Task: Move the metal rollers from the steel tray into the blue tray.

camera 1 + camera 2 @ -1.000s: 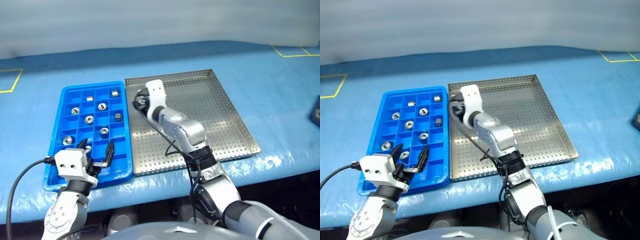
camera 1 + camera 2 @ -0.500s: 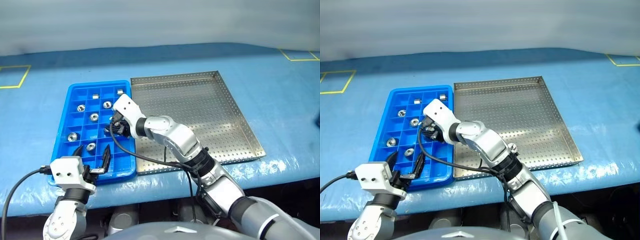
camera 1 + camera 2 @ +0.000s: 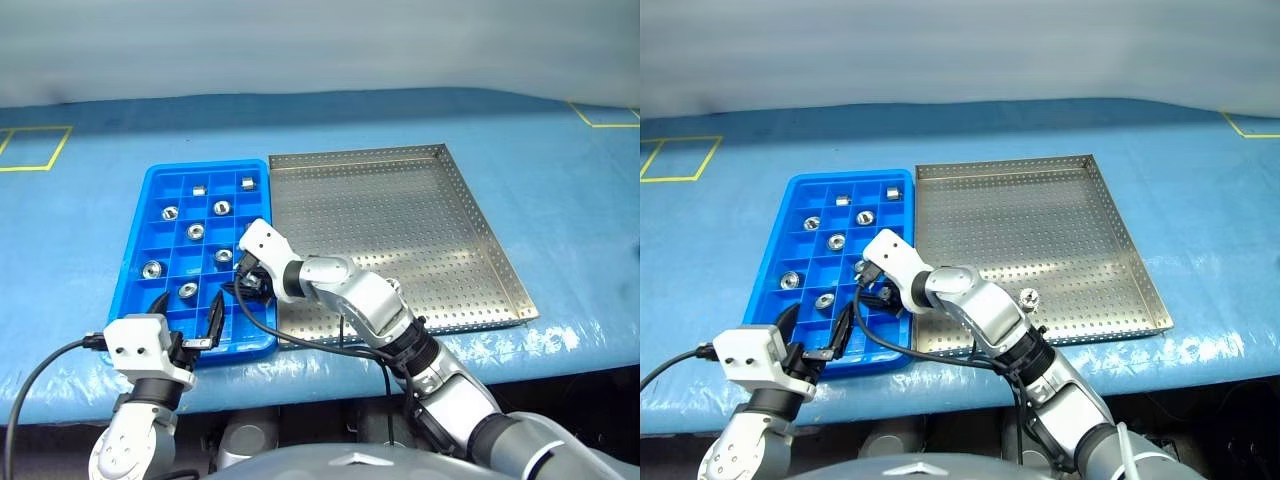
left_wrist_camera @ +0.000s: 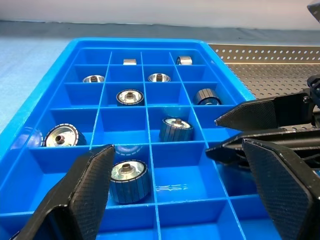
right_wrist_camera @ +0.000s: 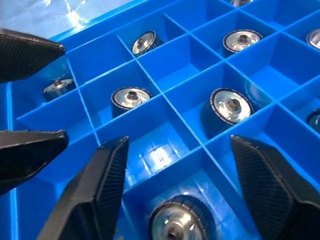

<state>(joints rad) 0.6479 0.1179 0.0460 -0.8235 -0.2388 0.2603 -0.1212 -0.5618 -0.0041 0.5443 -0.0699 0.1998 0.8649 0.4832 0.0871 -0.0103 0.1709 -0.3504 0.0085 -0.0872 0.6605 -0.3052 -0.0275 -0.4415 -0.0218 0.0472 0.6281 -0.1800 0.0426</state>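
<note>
The right gripper (image 5: 175, 165) is held low over the blue tray's (image 3: 133, 262) near-right compartments, its fingers spread wide, with one roller (image 5: 180, 222) lying in the cell directly beneath, apparently about to be gripped. Other rollers (image 3: 196, 231) are seated one to a cell across the grid, so the dividers keep them apart. The steel tray (image 3: 480, 240), touching the blue tray's right side, is nearly empty; one roller (image 3: 1029, 297) is seen on its perforated floor near the front rim. The left gripper (image 3: 186, 318) is parked open at the blue tray's near edge, holding nothing, probably kept clear of the working arm.
</note>
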